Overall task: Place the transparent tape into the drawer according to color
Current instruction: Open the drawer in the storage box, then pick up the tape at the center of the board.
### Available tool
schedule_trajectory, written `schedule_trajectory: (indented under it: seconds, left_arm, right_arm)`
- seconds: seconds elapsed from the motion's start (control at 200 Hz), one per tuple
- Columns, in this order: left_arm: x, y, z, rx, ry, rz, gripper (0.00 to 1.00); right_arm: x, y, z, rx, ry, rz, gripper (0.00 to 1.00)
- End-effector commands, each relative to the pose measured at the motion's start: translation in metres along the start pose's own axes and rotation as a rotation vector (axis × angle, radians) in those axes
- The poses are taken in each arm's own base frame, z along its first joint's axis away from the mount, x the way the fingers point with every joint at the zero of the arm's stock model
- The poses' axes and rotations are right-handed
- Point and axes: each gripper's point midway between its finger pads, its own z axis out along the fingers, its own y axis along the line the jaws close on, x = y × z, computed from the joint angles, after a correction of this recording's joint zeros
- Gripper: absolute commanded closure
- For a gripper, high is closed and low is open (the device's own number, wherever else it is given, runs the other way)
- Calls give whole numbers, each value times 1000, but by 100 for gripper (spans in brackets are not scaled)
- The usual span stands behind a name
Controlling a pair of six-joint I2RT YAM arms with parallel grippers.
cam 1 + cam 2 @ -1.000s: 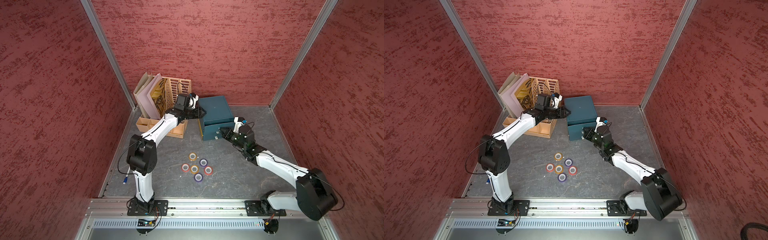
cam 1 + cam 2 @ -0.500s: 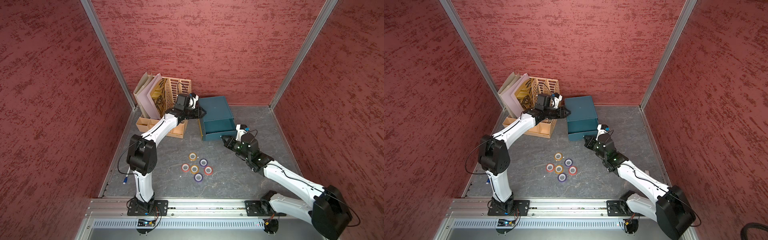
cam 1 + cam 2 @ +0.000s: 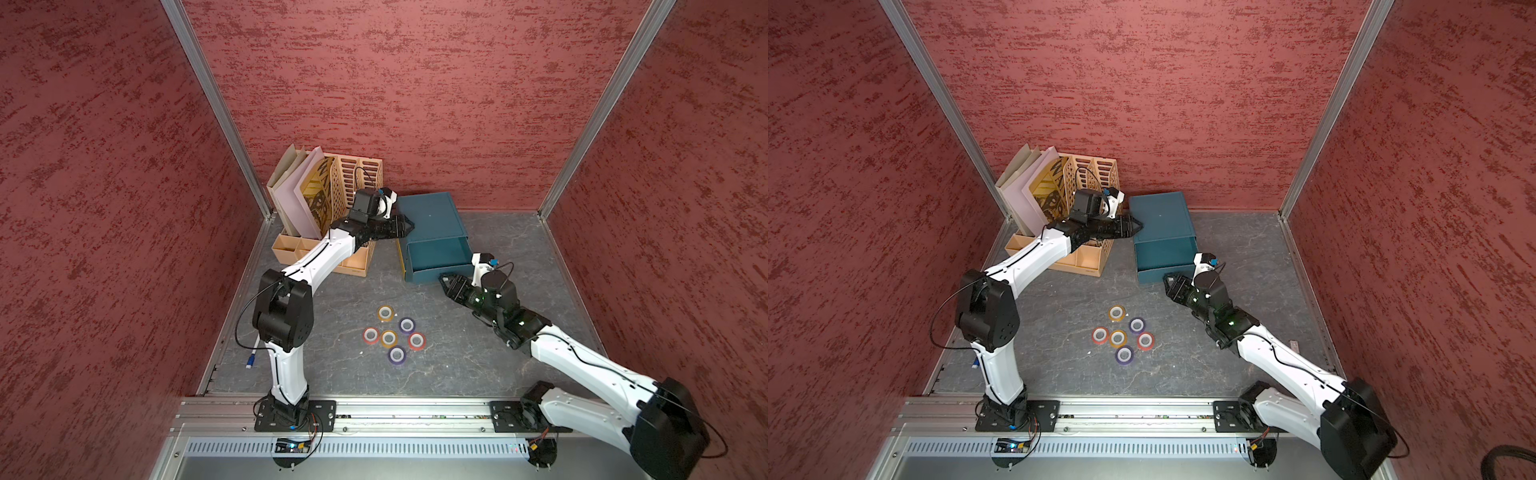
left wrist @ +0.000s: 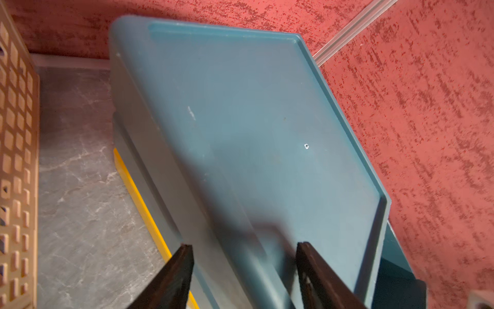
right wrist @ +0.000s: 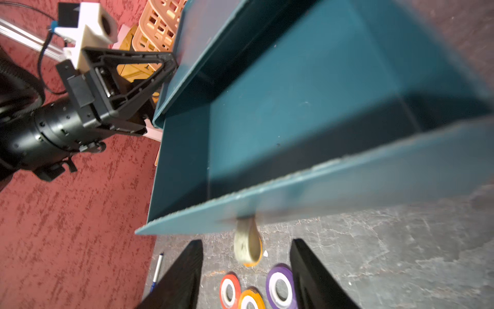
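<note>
The dark teal drawer chest (image 3: 428, 214) stands at the back, its top drawer (image 3: 436, 255) pulled out and empty inside (image 5: 307, 107). My right gripper (image 3: 446, 284) hangs open just in front of the drawer's front panel. The pale ring pull (image 5: 247, 247) lies between its fingers (image 5: 307, 267), touching neither. My left gripper (image 3: 405, 226) is open, its jaws on either side of the chest's left top edge (image 4: 254, 267). Several transparent tape rolls lie clustered on the floor: orange (image 3: 385, 313), purple (image 3: 406, 325), red (image 3: 370, 335), orange (image 3: 388, 338), red (image 3: 416, 341), purple (image 3: 397, 355).
A tan slotted file organizer (image 3: 357, 178) with folders stands left of the chest, behind the left arm. A yellow strip (image 4: 139, 198) shows under the chest's left side. A pen (image 3: 250, 360) lies by the left wall. Red walls close in three sides.
The right gripper drew the top drawer out toward the front, then opened and let go of the pull. The left gripper's jaws spread wider at the chest's edge.
</note>
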Motion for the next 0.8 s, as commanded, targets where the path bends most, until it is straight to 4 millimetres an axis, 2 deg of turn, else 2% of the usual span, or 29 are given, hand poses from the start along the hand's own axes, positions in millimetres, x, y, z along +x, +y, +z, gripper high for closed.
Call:
schedule_trajectory:
  seconds: [0.0,0.155,0.266,0.391,0.441,0.646,0.797]
  left_arm:
    - [-7,-17,-18,30,-42,22,26]
    - [-17,-33,-46,58,-108,49,13]
    - [-20,-42,-70,67,-153,66,0]
    - [-14,-44,-95,67,-179,58,0]
    - [-5,-40,-101,60,-174,42,0]
    - [47,-9,-120,9,-126,-41,0]
    - [86,15,-132,-42,-101,-95,0]
  right_arm:
    - [5,-4,-12,40,9,-48,35]
    - [20,-1,-30,49,73,-122,22]
    - [33,2,-41,64,133,-186,15]
    - [54,5,-48,92,243,-279,6]
    - [62,8,-48,98,293,-320,2]
    - [110,3,-41,173,508,-468,2]
    - [138,-6,-28,230,580,-514,1]
